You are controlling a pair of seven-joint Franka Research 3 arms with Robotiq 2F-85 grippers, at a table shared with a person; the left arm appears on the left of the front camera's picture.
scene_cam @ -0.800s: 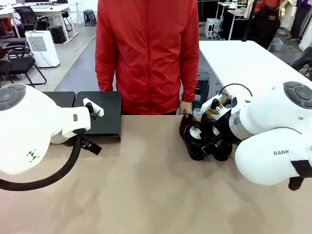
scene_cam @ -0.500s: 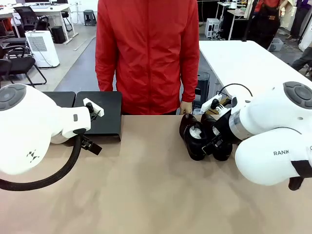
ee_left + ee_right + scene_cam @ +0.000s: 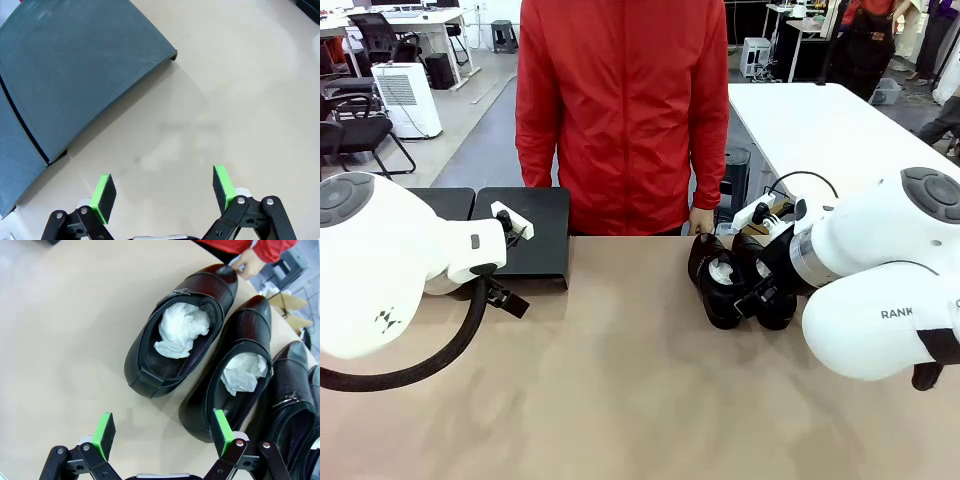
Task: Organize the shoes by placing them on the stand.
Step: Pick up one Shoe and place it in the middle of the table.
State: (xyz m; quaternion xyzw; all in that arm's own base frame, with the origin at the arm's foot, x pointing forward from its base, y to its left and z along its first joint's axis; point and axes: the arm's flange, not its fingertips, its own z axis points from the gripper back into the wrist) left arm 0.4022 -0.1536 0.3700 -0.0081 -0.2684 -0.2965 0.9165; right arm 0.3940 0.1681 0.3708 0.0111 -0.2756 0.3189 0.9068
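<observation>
Standing at the far left of the tabletop, the stand is a low matte-black rack, and its sloping top is bare. In the left wrist view a narrow seam divides its top into two panels. The left end effector hangs above the bare tabletop just beside the near corner of the stand. Its jaws are spread wide and its green pads hold nothing and touch nothing.

In the middle, behind the far edge, a person in a red jacket stands with the arms down. One hand of this person is at the table edge, very near the toe of a shoe; I cannot tell if it touches.

On the right side the shoes lie close together on the tabletop, well apart from the stand, with toes toward the person. In the right wrist view the first shoe and the second shoe lie side by side, each stuffed with crumpled white paper. A third shoe lies just beside the second.

The right end effector hovers at the heels of the first two shoes. Its jaws are spread apart and grip nothing. One pad overlaps the heel of the second shoe in the picture, and I cannot tell if there is contact.
</observation>
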